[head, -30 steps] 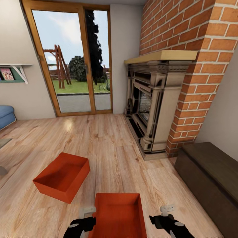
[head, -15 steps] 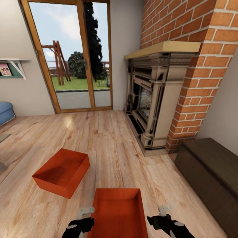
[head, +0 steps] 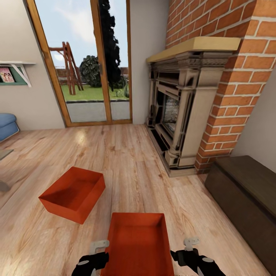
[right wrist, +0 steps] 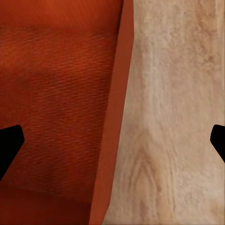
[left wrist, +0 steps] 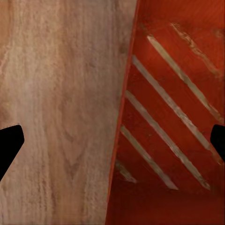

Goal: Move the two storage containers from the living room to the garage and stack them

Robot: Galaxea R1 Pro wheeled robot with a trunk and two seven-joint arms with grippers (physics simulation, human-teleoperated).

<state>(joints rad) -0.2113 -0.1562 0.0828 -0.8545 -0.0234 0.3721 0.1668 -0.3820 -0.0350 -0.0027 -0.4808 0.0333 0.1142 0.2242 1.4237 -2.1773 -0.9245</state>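
At the bottom centre of the head view, 1 orange-red storage container (head: 138, 245) sits on the light wood-plank floor (head: 126, 168) of the living room, its open top facing up. The left gripper (head: 99, 245) hangs over the container's left wall and the right gripper (head: 191, 243) hangs just right of its right wall.

In the left wrist view the jaws are spread wide, 1 dark fingertip (left wrist: 9, 143) over the planks and the other over the box interior, with the container (left wrist: 168, 122) wall running between them. In the right wrist view the jaws are likewise released, straddling the container (right wrist: 61, 108) wall, gripping nothing.

The 2nd container (head: 73, 193) lies at the left of the frame, apart from the 1st. A brick fireplace (head: 184, 111) stands at upper right, a dark brown chest (head: 245, 199) at right, and a wood-framed glass door (head: 88, 65) at upper left.
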